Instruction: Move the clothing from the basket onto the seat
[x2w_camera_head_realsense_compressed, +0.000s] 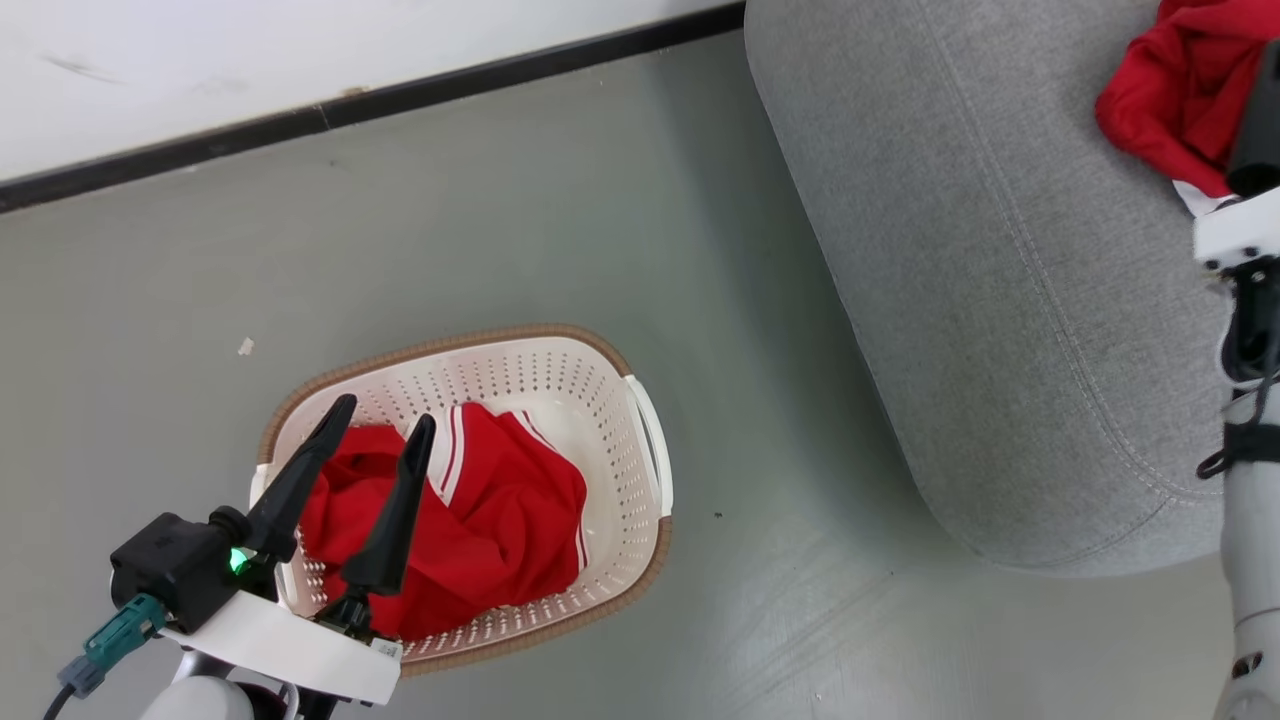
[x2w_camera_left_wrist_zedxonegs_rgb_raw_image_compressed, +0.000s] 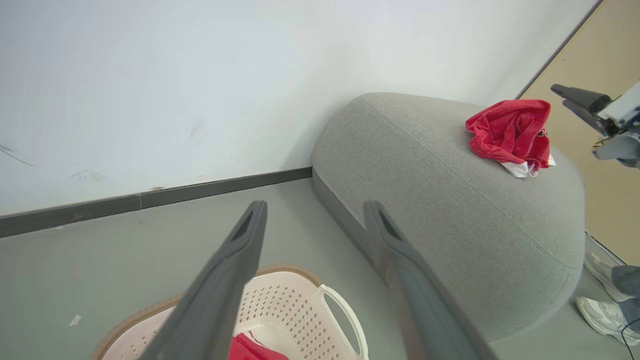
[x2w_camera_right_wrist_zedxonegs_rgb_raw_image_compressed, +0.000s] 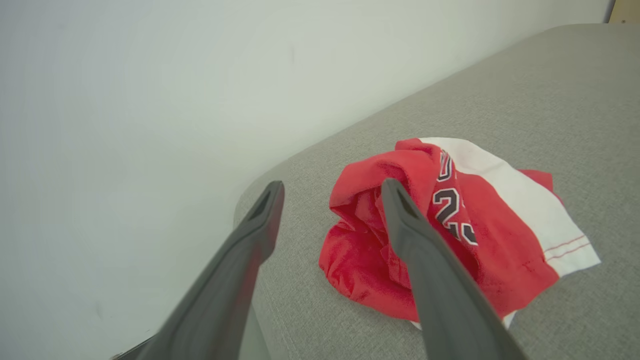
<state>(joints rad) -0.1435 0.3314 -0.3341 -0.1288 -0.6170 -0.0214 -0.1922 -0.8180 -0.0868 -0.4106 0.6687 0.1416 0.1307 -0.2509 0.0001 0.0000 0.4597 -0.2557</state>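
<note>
Grey seat (x2w_camera_right_wrist_zedxonegs_rgb_raw_image_compressed: 550, 75): jersey (x2w_camera_right_wrist_zedxonegs_rgb_raw_image_compressed: 500, 240) ahead of spread right fingers (x2w_camera_right_wrist_zedxonegs_rgb_raw_image_compressed: 430, 280); left fingers (x2w_camera_head_realsense_compressed: 395, 520) spread over basket (x2w_camera_head_realsense_compressed: 560, 380)

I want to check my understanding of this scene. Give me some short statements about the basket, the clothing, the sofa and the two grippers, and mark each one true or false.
1. Red clothing lies in the basket. True.
2. The basket stands on the sofa. False: it stands on the floor, beside the sofa.
3. A red garment with the number 23 lies on the sofa. True.
4. The left gripper is shut on clothing. False: its jaws are open and empty, over the basket.
5. The right gripper is shut. False: it is open, near the red garment on the sofa.
</note>
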